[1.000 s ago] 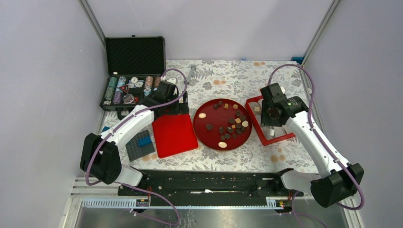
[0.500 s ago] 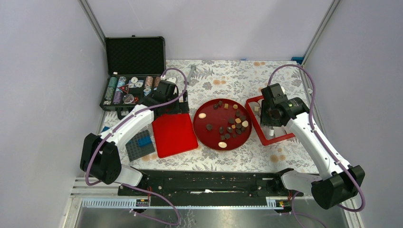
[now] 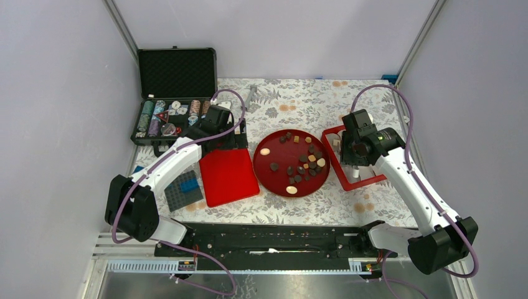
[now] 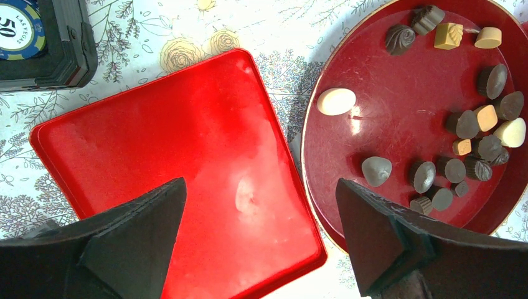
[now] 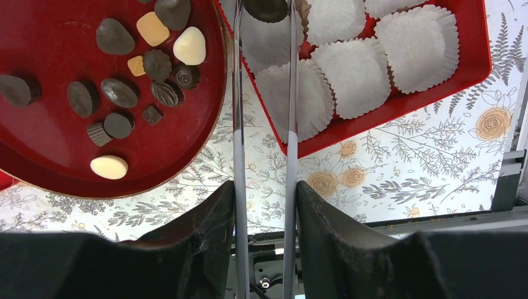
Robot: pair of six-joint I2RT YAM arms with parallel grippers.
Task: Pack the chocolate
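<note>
Several small chocolates [image 3: 303, 163], mostly dark brown with a few tan and cream, lie on a round red plate [image 3: 264, 169]; they also show in the left wrist view [image 4: 464, 123] and the right wrist view [image 5: 118, 92]. My right gripper [image 5: 264, 187] is shut on grey metal tongs [image 5: 290, 124]. The tong tips pinch one dark chocolate [image 5: 266, 7] over a white paper cup [image 5: 261, 37] in the red box [image 5: 398, 112]. My left gripper [image 4: 260, 187] is open and empty above the flat red lid [image 4: 187, 168].
The red box [image 3: 348, 182] stands right of the plate, with several empty paper cups [image 5: 358, 75]. An open black case of poker chips [image 3: 174, 93] is at the back left. A dark studded plate with blue bricks [image 3: 185, 189] lies left of the lid [image 3: 227, 176].
My right gripper with the tongs has shifted slightly over the red box. The left arm has not moved.
</note>
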